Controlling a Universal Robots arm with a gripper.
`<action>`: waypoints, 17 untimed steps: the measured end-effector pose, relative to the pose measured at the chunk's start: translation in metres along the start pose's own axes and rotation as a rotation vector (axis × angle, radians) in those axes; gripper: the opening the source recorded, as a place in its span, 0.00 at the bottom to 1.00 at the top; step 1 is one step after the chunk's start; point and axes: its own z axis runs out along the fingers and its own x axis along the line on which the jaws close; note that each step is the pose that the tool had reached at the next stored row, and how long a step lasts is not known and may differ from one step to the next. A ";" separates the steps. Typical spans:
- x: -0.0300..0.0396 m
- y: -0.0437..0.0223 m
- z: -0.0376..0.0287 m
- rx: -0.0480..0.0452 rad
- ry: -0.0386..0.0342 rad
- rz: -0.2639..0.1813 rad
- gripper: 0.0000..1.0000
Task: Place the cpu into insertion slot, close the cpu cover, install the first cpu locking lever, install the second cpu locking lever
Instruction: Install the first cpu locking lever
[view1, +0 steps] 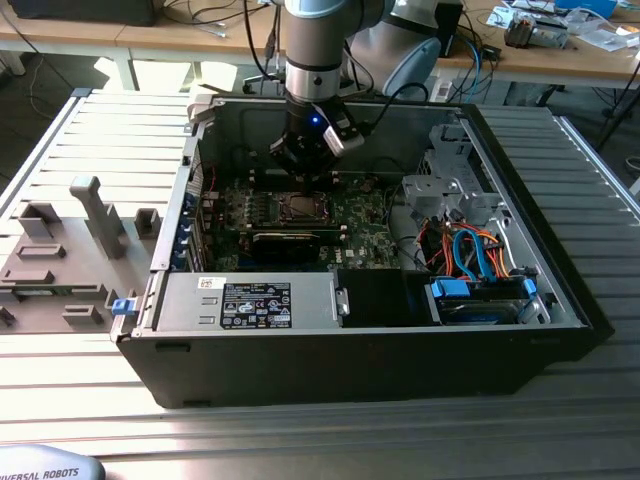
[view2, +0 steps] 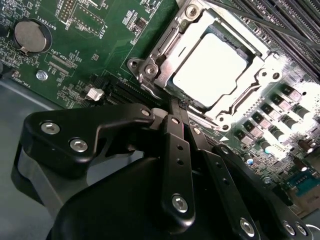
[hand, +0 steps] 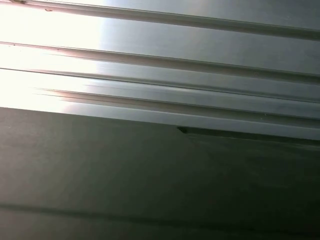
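1. The gripper (view1: 305, 170) hangs low inside the open computer case (view1: 560, 290), just above the motherboard (view1: 365, 235) and close beside the socket (view1: 298, 208), on the side toward the case's back wall.

2. In the second wrist view the cpu (view2: 210, 70) lies flat in the insertion slot, its pale metal top showing through the square opening of the cpu cover (view2: 260, 82). The cover appears folded down over the chip, framing it on all sides.

3. The gripper (view2: 175, 112) has its fingers (view2: 176, 145) drawn together, tips meeting at the socket's near edge. Nothing sizeable sits between them; whether they pinch a thin lever wire there cannot be told.

4. Judged from this, placing the chip and closing the cover look done, and the work in hand is the locking-lever stage. A thin lever seems to run along the socket's edge near the fingertips, but whether either lever is already hooked under its catch is not clear.

5. A lever move here calls for a firm downward push followed by a sideways tuck under the retaining tab, with the tips kept off the chip's top and the small components beside the socket.

6. The first wrist view looks onto ribbed metal table slats (hand: 160, 65) and a dark case wall (hand: 100, 170).
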 end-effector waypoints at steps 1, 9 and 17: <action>-0.0009 0.0004 0.0001 0.0000 0.0004 0.000 0.11; -0.0056 0.0015 0.0015 -0.0016 0.0021 0.000 0.11; -0.0091 -0.0008 -0.0030 -0.0017 0.0032 0.000 0.11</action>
